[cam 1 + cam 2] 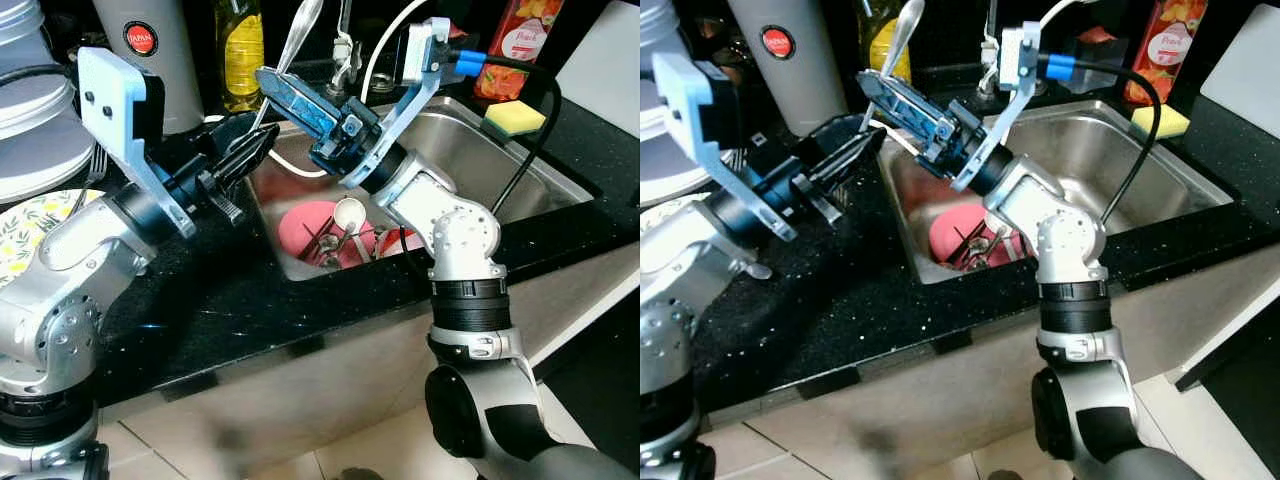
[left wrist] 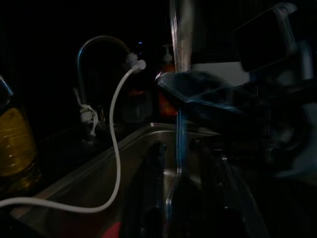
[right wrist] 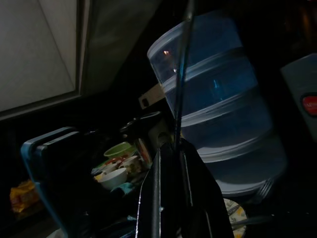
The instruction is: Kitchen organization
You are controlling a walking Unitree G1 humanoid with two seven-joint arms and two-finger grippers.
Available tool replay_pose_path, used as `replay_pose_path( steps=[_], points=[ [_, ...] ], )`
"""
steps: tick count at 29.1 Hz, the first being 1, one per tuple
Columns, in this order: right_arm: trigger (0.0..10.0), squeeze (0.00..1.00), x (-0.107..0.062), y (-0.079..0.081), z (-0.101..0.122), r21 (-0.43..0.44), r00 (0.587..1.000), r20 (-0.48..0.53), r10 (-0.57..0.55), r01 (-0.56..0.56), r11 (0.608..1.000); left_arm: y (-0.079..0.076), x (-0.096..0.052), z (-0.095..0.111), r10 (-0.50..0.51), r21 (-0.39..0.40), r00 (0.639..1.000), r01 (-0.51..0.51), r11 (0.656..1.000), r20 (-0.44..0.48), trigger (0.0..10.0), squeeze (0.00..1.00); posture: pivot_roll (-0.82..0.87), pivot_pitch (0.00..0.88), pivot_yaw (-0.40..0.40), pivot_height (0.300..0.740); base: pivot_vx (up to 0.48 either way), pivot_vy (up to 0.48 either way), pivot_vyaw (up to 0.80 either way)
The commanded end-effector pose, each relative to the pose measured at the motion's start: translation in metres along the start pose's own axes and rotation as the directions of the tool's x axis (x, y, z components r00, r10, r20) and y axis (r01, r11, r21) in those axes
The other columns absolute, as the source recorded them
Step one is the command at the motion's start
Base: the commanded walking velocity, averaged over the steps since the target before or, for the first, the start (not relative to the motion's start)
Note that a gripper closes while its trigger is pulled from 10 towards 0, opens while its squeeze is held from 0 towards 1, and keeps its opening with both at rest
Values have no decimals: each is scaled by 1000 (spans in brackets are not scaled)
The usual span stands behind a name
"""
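While held high over the left edge of the sink point(image 1: 520, 175), standing almost straight up: a silver spoon point(image 1: 300, 35), round end on top, thin handle pointing down. Pinched tight, high on the handle, by the right claw point(image 1: 272, 85), reaching across from the sink side. Waiting just beside it, a little lower and toward the robot's left, above the black counter point(image 1: 230, 300): the left claw point(image 1: 255, 145), fingers spread apart and holding nothing, pointing at the spoon's lower end.

Seen from the left wrist, a dim handle running down between two dark fingers point(image 2: 148, 198), so lined up nicely. Hard to tell if touching yet.

Looks like a pass from one arm to the other. For that, slide the left claw a bit closer around the bare handle tip under the right claw, then squeeze shut across the handle, not along it. Only then let go with the right. Careful: thin, shiny and slippery, so easy to drop.

Down in the sink, well below: a pink plate point(image 1: 305, 225) and more cutlery point(image 1: 348, 212), not yet picked up.
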State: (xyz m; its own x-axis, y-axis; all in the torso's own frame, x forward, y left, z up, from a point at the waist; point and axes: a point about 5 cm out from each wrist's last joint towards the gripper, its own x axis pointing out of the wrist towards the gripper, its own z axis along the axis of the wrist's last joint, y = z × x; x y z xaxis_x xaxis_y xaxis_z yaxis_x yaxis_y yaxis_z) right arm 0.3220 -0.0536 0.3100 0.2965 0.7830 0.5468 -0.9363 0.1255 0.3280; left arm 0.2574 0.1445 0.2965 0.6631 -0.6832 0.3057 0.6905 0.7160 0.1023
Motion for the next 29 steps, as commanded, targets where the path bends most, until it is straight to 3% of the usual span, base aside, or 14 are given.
replay_pose_path(
  steps=[1,8,9,10,14,15,17,21,22,23,24,25,27,29],
  points=[
    [0,0,0,1,4,-4,1000,12,7,-7,1000,1,1,-5,25,12,999,-25,1000,-20,10000,0,70,0,-34,740,0,0,0],
    [0,0,0,1,2,-20,1000,-1,3,-3,1000,0,3,-6,33,34,999,-32,999,-23,10000,47,69,0,-32,740,0,0,0],
    [9059,0,0,0,0,-30,1000,-14,-5,4,1000,1,4,-5,40,16,999,-39,999,-9,10000,1000,69,0,-32,740,0,0,0],
    [10000,0,0,-1,-2,-43,1000,-25,-13,12,999,2,5,-4,46,-5,999,-46,999,8,10000,1000,69,0,-32,740,0,0,0],
    [10000,0,0,-10,-3,-125,994,-36,-101,95,988,6,1,5,58,-69,996,-53,996,68,10000,1000,69,0,-28,740,0,0,0],
    [10000,0,-1,-20,0,-173,982,-17,-186,180,968,7,-3,10,61,-91,993,-52,994,97,10000,0,71,0,-27,740,0,0,0],
    [10000,0,-2,-27,2,-204,970,-2,-242,237,950,8,-6,14,63,-104,991,-51,993,117,10000,0,71,0,-27,740,0,0,0],
    [10000,0,-14,-64,7,-327,843,77,-532,525,785,17,-22,21,130,-112,978,-113,987,165,10000,0,81,0,-33,740,0,0,0],
    [10000,0,-14,-64,7,-327,843,77,-532,525,785,17,-22,21,130,-112,978,-113,987,165,10000,0,81,0,-33,740,0,0,0],
    [10000,0,-18,-72,6,-332,803,79,-591,580,744,21,-24,21,164,-112,973,-147,983,160,10000,0,85,0,-36,740,0,0,0],
    [10000,0,-18,-72,6,-332,803,79,-591,580,744,21,-24,21,164,-112,973,-147,983,160,10000,0,85,0,-36,740,0,0,0],
    [10000,0,-27,-85,-3,-391,719,36,-694,650,652,31,-28,19,243,-117,960,-227,967,142,10000,0,89,0,-38,740,0,0,0],
    [10000,0,-45,-102,-17,-455,577,-24,-817,721,523,45,-33,15,366,-124,923,-352,928,118,10000,0,96,0,-43,740,0,0,0],
    [10000,0,-60,-111,-31,-458,494,-91,-865,750,477,58,-39,12,463,-143,881,-448,883,98,10000,0,99,0,-46,740,0,0,0]
  ],
)
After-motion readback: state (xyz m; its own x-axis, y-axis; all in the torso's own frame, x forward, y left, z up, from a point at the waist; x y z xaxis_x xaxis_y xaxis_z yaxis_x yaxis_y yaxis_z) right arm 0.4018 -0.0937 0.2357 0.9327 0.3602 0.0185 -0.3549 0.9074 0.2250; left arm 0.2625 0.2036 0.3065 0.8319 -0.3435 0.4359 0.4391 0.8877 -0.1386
